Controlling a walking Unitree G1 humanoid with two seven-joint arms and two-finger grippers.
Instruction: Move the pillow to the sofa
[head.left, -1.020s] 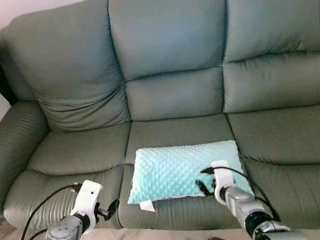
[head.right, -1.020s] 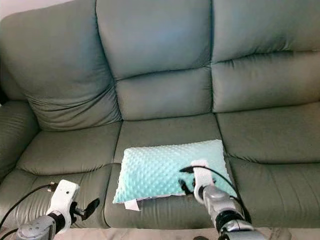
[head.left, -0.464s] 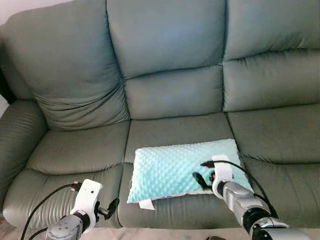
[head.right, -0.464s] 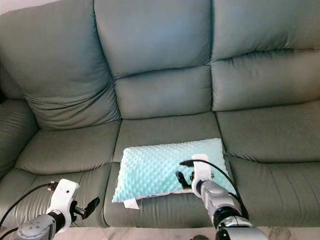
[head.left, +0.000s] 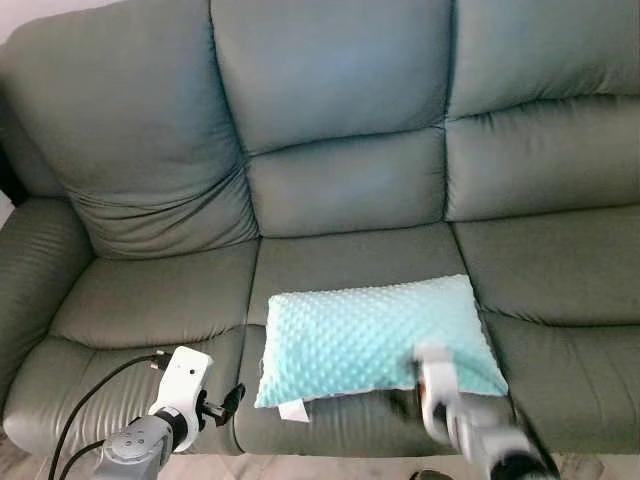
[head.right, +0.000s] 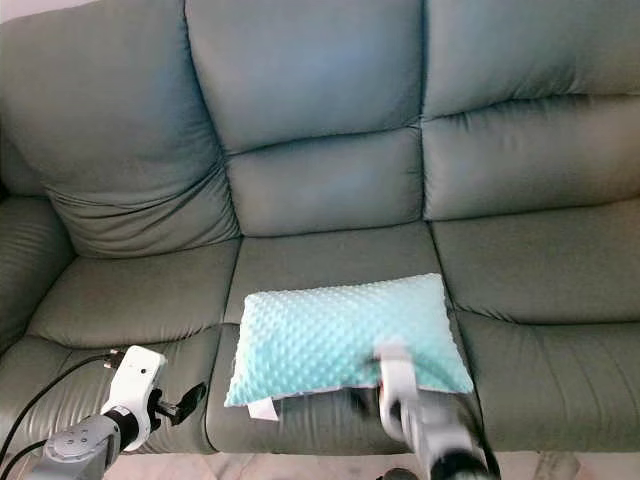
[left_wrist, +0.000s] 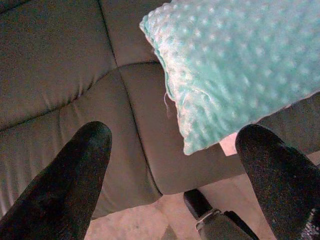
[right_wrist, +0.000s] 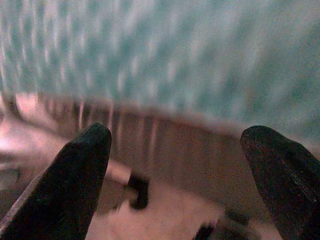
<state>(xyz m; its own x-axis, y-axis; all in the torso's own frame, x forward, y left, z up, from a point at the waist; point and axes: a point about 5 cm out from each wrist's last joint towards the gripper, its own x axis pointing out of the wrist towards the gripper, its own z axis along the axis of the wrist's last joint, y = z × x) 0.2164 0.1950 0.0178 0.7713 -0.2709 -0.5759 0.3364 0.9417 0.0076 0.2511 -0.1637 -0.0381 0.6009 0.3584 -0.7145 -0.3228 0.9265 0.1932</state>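
A light teal dotted pillow (head.left: 378, 337) lies flat on the middle seat cushion of the grey-green sofa (head.left: 340, 180), near the seat's front edge, with a small white tag at its near left corner. My right gripper (right_wrist: 177, 150) is open, blurred by motion, just below the pillow's near right edge and apart from it. My left gripper (left_wrist: 175, 155) is open and low in front of the left seat, beside the pillow's near left corner (left_wrist: 200, 142), holding nothing.
The sofa has three seats and a padded left armrest (head.left: 30, 270). A strip of pale floor (left_wrist: 150, 220) runs along the sofa's front edge. Black cables trail from both wrists.
My right gripper has come off the pillow's top and dropped back toward the sofa's front edge, moving fast. The pillow stays where it lay. The left arm shifted slightly right.
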